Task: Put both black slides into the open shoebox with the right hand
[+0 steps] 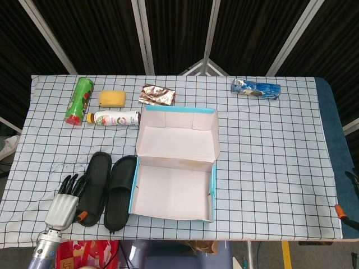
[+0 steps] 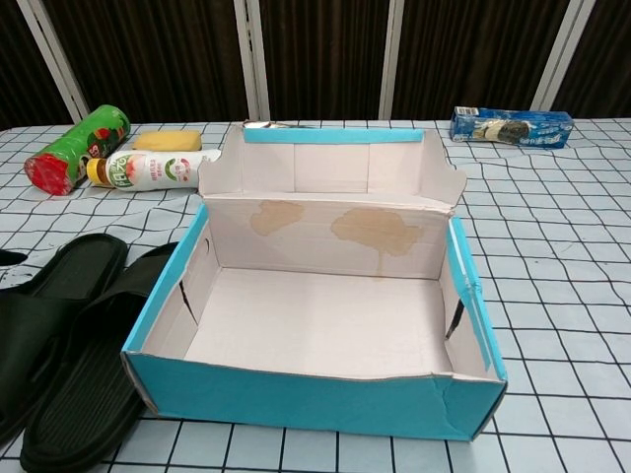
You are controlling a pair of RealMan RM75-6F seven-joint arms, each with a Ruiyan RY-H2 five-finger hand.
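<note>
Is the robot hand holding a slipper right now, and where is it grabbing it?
No. The left hand is open beside the slippers, holding nothing. Both slippers lie flat on the table next to the shoebox.
</note>
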